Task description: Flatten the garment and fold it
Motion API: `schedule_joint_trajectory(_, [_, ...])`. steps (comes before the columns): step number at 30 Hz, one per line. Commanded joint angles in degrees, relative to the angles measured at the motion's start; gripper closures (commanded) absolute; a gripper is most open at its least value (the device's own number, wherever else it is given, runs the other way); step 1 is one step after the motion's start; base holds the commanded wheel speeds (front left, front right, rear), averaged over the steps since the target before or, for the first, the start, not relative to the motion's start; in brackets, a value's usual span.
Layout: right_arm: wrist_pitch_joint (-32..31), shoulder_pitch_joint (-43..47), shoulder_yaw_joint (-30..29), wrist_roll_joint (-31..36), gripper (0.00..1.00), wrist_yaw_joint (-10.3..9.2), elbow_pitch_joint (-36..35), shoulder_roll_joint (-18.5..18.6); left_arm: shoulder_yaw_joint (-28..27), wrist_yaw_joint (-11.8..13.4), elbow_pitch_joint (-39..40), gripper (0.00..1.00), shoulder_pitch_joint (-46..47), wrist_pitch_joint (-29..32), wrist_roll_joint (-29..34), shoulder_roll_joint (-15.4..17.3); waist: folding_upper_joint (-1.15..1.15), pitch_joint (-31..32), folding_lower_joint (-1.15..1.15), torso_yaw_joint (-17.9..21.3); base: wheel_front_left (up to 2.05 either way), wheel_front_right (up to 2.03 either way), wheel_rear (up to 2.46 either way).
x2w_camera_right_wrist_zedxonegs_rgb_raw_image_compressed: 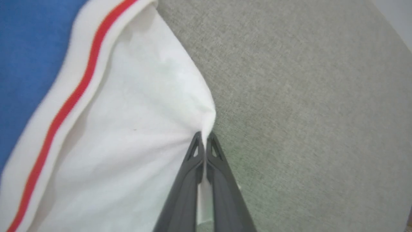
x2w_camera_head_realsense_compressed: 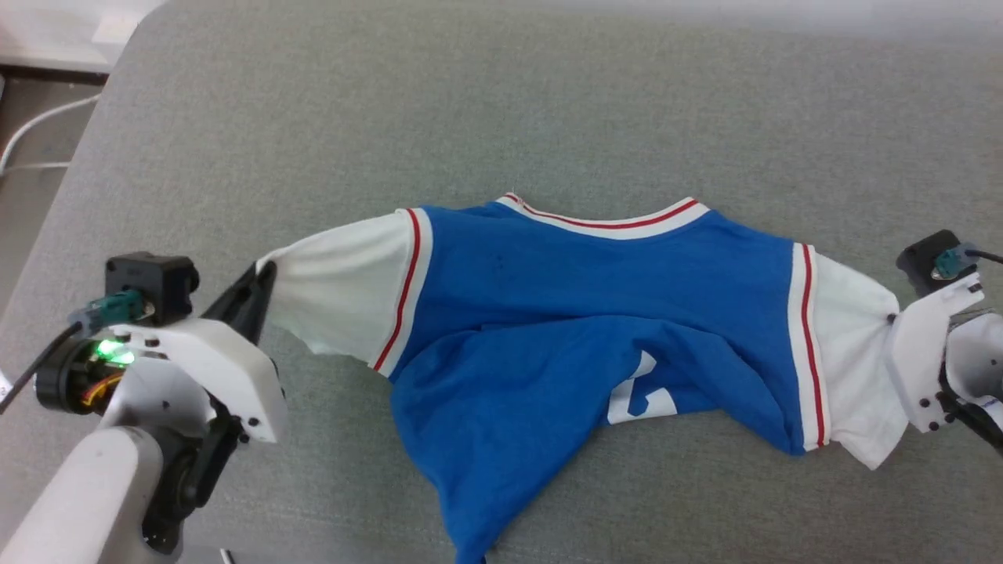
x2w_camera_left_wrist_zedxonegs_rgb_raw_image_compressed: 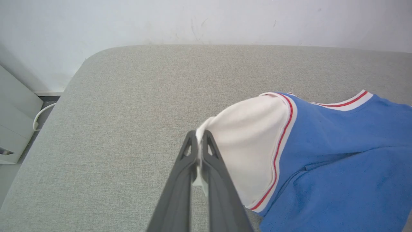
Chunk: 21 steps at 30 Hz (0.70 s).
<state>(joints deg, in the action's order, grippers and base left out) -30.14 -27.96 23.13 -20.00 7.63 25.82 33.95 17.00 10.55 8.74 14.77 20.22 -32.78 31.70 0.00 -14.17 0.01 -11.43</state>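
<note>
**Flattening stage, in progress.** The garment (x2w_camera_head_realsense_compressed: 548, 313) lies on the grey fabric-covered desk (x2w_camera_head_realsense_compressed: 548, 94), collar away from the robot. The left pincer (x2w_camera_left_wrist_zedxonegs_rgb_raw_image_compressed: 199, 137) is closed on the edge of the left white sleeve (x2w_camera_head_realsense_compressed: 337, 286). The right pincer (x2w_camera_right_wrist_zedxonegs_rgb_raw_image_compressed: 203, 137) is closed on the edge of the right sleeve (x2w_camera_head_realsense_compressed: 854, 368), so the shoulders are drawn apart. The blue body is creased, its lower part lapped over the white numeral (x2w_camera_head_realsense_compressed: 639, 395) and tapering to a bunched point. Flattening appears incomplete, and no deliberate fold has been made.
</note>
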Motion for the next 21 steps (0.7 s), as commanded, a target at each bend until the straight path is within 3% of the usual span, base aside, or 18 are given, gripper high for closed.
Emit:
schedule_joint_trajectory(1, [2.22,-0.97,-0.1,0.87,1.0,-0.14,0.95,1.09,-0.9,-0.16,-0.41,1.0,0.62,-1.4,-0.23,-0.14,0.0,2.42,-0.01,1.44,0.0,0.0,0.0])
schedule_joint_trajectory(11, [15.21,-4.62,-5.17,4.58,1.0,-0.14,-6.68,3.76,-6.24,0.91,-0.3,1.0,0.93,-7.45,-0.15,1.7,0.0,11.29,-0.01,5.45,0.0,0.0,0.0])
schedule_joint_trajectory(21, [17.4,-6.36,-11.23,6.4,1.0,-0.14,-20.25,5.54,-13.1,2.53,5.71,1.0,2.13,-12.98,1.1,5.2,0.0,15.7,-0.01,8.72,0.0,0.0,0.0])
